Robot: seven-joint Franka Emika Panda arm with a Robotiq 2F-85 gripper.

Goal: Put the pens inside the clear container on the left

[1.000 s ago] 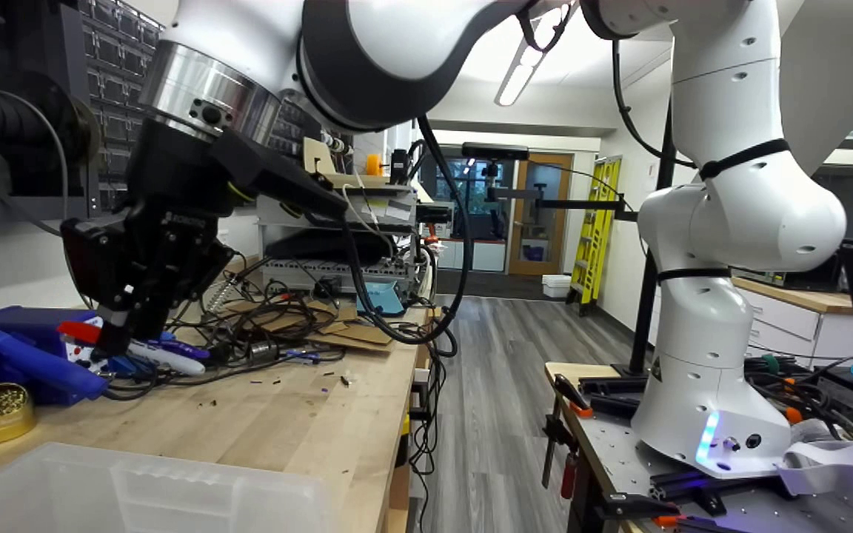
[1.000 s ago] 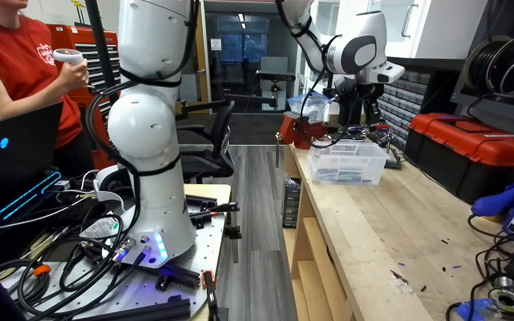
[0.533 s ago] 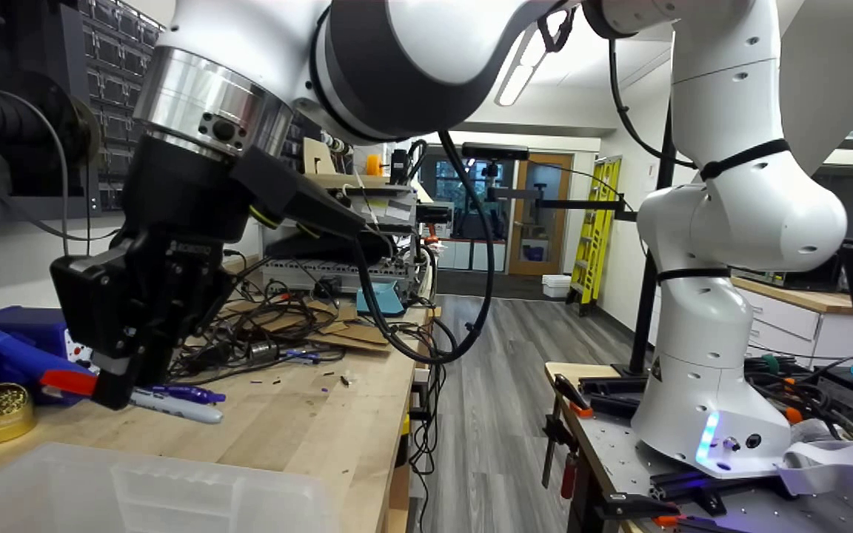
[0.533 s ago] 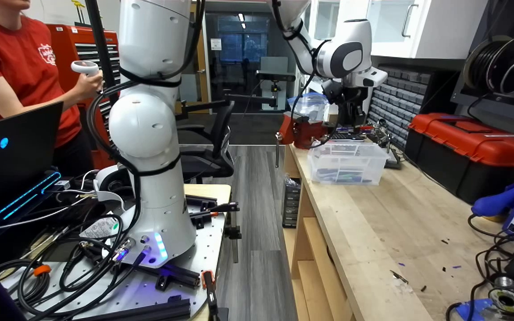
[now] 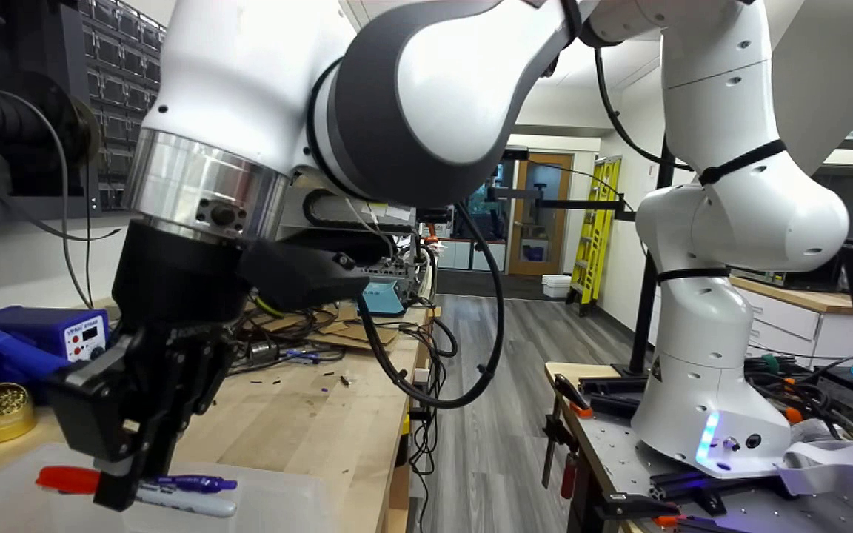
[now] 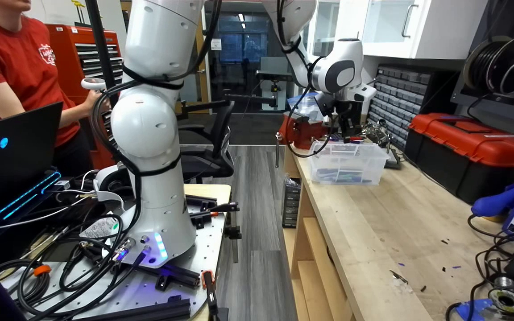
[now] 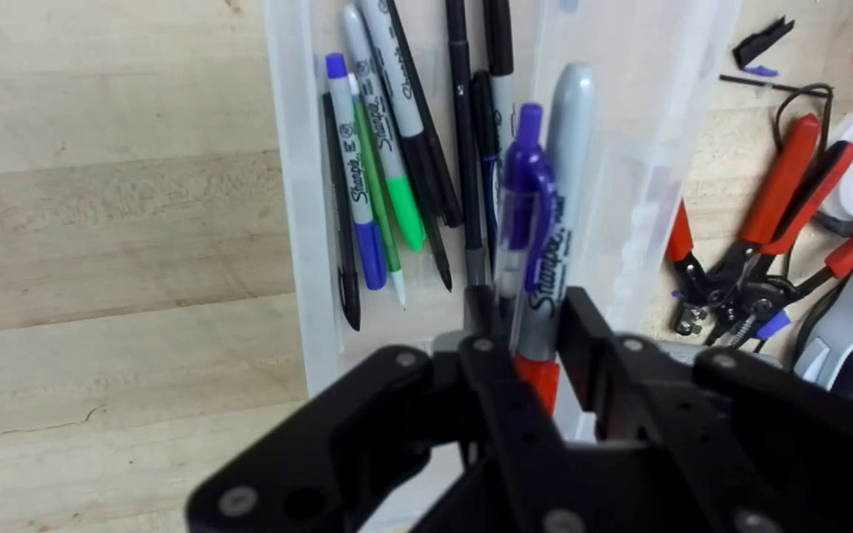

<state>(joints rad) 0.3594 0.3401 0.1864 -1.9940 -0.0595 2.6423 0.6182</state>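
A: Wrist view, and the hand (image 7: 532, 314) is clamped firm: a marker (image 7: 573, 133) and a purple pen (image 7: 526, 170), pinched side by side!

B: The marker's red cap (image 7: 541, 379) sits low in the grip, its grey end points up the view, and there's the bin (image 7: 295, 185) underneath.

A: Loose pens (image 7: 397, 74) lying in it too, bunched in its left part. Tabletop (image 7: 115, 244) off to the left, a red-handled tool (image 7: 782, 181) to the right.

B: Across we go, in an exterior view: the hand hangs over the bin, and the bin sits just beside the tabletop's robot-side edge, cut off by the bottom of the view.

A: Lovely angle on the grip! Red cap out to the left, grey end and purple pen out to the right. Back edge of the tabletop: a blue box (image 5: 49, 326), and near it a gold tin (image 5: 10, 431).

B: And in an exterior view with a red vise (image 6: 301, 133) at the tabletop's far corner, the bin is close by, along that same robot-side edge.

A: Hand right above it, small and dark there; I can't pick the marker from the purple pen.

B: Over by the back edge, a red-lidded toolbox (image 6: 475, 151). Far left of that view, a person (image 6: 11, 67) in a red shirt.
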